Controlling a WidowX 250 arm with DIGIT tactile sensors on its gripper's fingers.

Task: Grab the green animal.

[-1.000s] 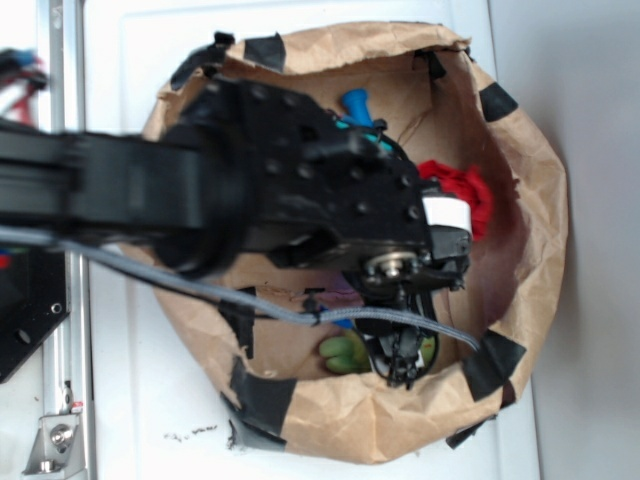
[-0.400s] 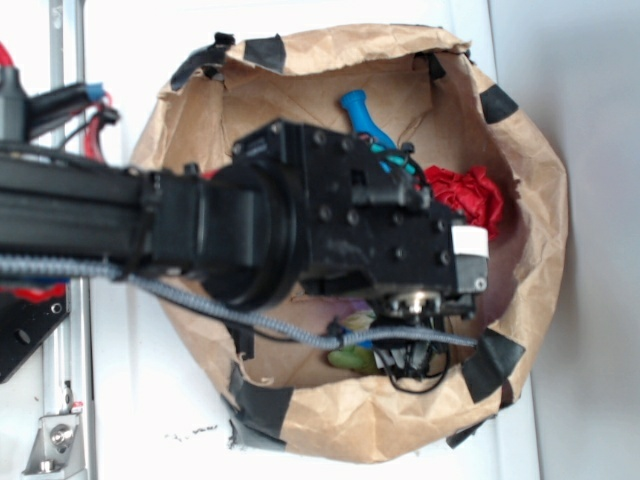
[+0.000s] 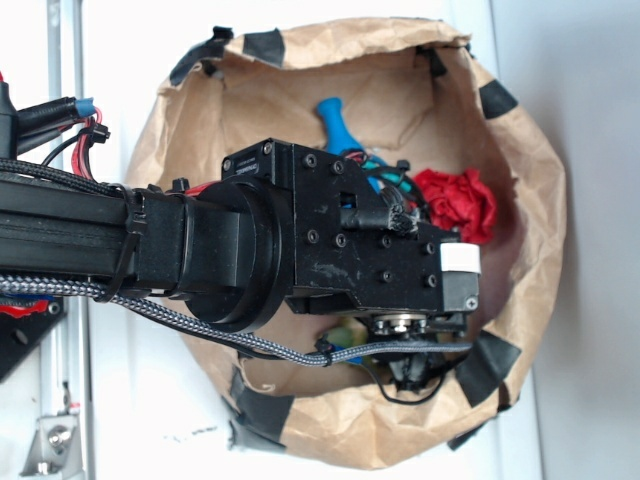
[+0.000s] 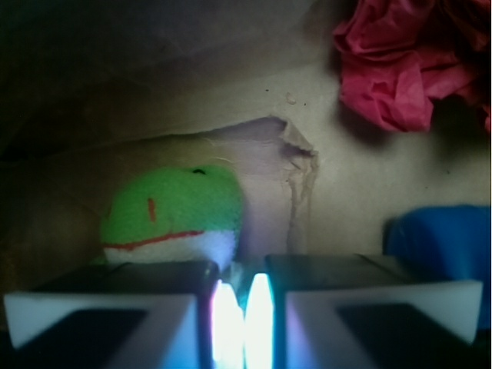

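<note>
Approach step: the gripper fingers stand nearly together, holding nothing, with the green animal just beyond, offset left. Next move, as judged: spread the fingers, shift left, then descend.

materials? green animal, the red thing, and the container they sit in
Green animal: looks like soft plush, with a fuzzy matte lime surface and a stitched-looking red mouth line over a pale chin. Red thing: crumpled and ruffled with sharp folds, either cloth or tissue; the look leaves it open. Container: brown kraft paper, creased and matte, with black tape patches on the rim.
</note>
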